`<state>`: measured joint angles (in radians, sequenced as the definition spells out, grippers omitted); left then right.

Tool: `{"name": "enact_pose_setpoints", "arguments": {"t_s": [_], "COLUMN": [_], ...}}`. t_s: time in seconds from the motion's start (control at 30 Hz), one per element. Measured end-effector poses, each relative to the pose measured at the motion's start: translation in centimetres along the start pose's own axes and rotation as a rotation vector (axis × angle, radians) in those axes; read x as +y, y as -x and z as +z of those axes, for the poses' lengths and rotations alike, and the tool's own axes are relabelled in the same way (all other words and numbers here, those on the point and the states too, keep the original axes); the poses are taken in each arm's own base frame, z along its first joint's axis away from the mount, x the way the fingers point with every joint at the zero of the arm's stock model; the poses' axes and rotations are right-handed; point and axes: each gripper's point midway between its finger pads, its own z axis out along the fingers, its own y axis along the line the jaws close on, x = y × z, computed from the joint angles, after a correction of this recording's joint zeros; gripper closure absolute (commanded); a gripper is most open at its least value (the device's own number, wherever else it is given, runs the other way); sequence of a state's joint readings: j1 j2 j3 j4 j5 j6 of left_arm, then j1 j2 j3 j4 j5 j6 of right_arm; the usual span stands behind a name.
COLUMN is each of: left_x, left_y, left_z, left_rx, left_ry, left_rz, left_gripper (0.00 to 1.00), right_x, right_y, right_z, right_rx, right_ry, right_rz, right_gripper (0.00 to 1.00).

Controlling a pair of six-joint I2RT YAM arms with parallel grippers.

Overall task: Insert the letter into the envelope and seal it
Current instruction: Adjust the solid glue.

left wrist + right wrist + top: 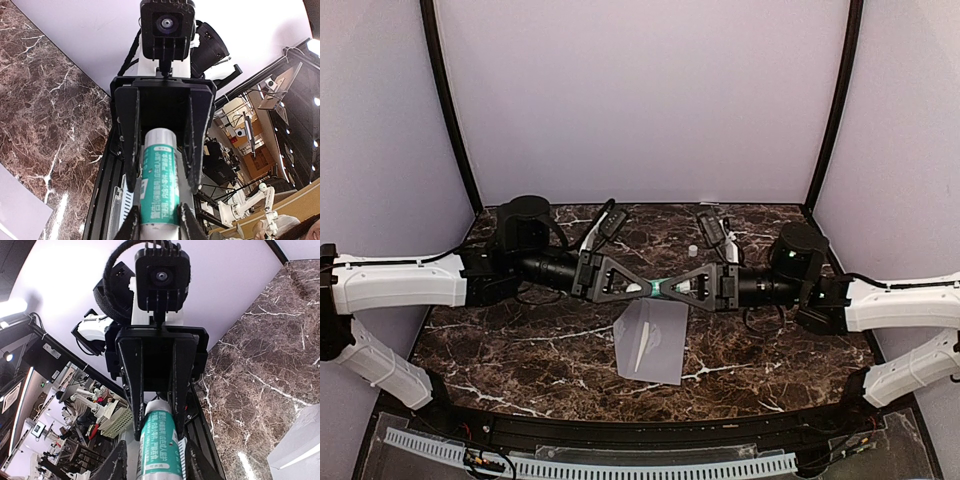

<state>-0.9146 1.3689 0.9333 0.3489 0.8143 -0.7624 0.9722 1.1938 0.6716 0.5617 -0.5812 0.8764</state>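
The left end effector (pixel 642 288) clamps 1 green-labelled, Chinese-printed glue stick (pixel 158 192); the right end effector is closing around it.

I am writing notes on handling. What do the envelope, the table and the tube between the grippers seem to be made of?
Envelope: thin matte paper, light grey, with visible fold lines.
Table: polished dark brown stone or a marble-look laminate; it has white veins and glossy reflections.
Tube: probably smooth plastic, white with a green printed label.
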Motion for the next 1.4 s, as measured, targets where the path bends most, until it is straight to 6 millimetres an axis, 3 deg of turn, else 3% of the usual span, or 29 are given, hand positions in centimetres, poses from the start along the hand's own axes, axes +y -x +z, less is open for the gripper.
{"name": "enact_pose_setpoints", "arguments": {"t_s": [0.1, 0.43, 0.63, 0.7, 0.77, 0.8, 0.87, 0.93, 1.07, 1.3, 1.4], "left_x": [0.0, 0.0, 0.1, 0.1, 0.1, 0.2, 0.5, 1.4, 3.9, 11.8, 15.0], "left_y": [0.0, -0.2, -0.3, -0.4, -0.4, -0.4, -0.6, -1.0, -1.2, -0.5, -1.6], "left_z": [0.0, 0.0, 0.1, 0.1, 0.1, 0.1, 0.1, 0.0, -1.0, -6.3, -6.8], "left_rx": [0.000, 0.007, 0.015, 0.017, 0.019, 0.020, 0.026, 0.037, 0.047, -0.025, 0.001], "left_ry": [0.000, -0.003, -0.006, -0.006, -0.006, -0.004, 0.012, 0.054, 0.162, 0.404, 0.483], "left_rz": [-0.001, -0.005, -0.008, -0.010, -0.010, -0.007, 0.004, 0.001, -0.022, -0.146, -0.187], "left_gripper": [0.93, 0.93, 0.93, 0.88, 0.71, 0.57, 0.41, 0.34, 0.31, 0.31, 0.32], "right_x": [-0.3, -0.3, -0.3, -0.3, -0.3, -0.4, -0.7, -1.3, -3.0, -6.7, -8.8], "right_y": [-0.4, -0.8, -0.7, -0.8, -0.8, -0.8, -0.9, -1.1, -1.3, -1.6, -2.9], "right_z": [0.4, 0.8, 1.1, 1.1, 1.1, 1.1, 1.1, 1.0, 0.3, -1.6, -2.3], "right_rx": [0.014, 0.033, 0.034, 0.034, 0.034, 0.035, 0.038, 0.046, 0.070, 0.130, 0.177], "right_ry": [0.000, 0.013, 0.016, 0.016, 0.015, 0.013, 0.000, -0.036, -0.174, -0.445, -0.544], "right_rz": [0.009, 0.010, 0.011, 0.010, 0.008, 0.007, 0.006, -0.005, -0.041, -0.096, -0.087], "right_gripper": [0.72, 0.75, 0.85, 0.92, 0.95, 0.96, 0.96, 0.96, 0.97, 0.98, 0.99]}}
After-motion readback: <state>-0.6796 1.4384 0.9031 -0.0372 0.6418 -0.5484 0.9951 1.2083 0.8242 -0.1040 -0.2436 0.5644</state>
